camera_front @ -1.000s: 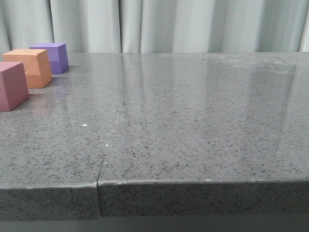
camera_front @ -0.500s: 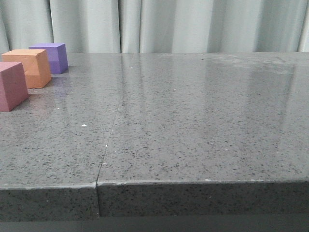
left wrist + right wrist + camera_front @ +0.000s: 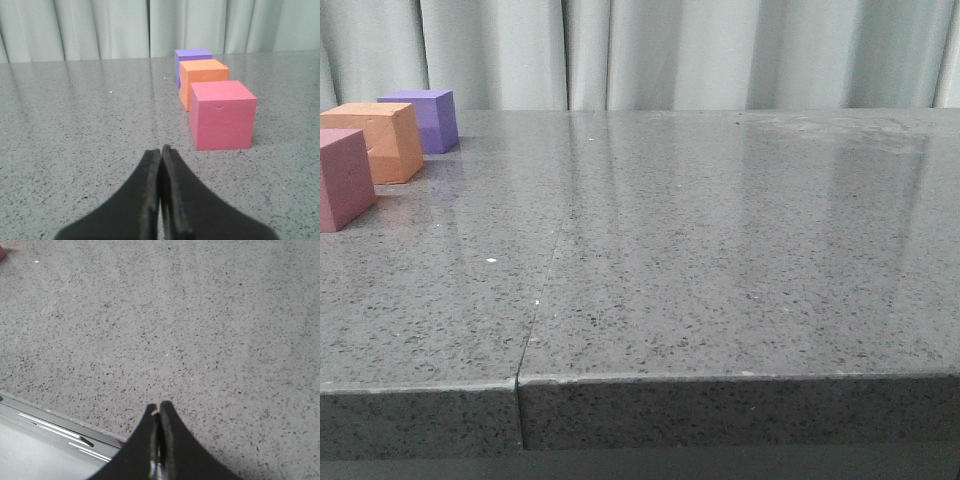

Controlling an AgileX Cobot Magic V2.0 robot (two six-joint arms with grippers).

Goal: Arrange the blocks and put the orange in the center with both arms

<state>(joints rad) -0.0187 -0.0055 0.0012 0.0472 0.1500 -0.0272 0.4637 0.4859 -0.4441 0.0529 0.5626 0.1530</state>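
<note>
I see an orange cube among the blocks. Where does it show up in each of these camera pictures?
Front view: the orange cube sits at the far left, between the purple cube behind it and the pinkish-red cube in front.
Left wrist view: the orange cube is right of centre, in the middle of the same row.
Right wrist view: not in it.
Shared landmark: the speckled grey table.
</note>
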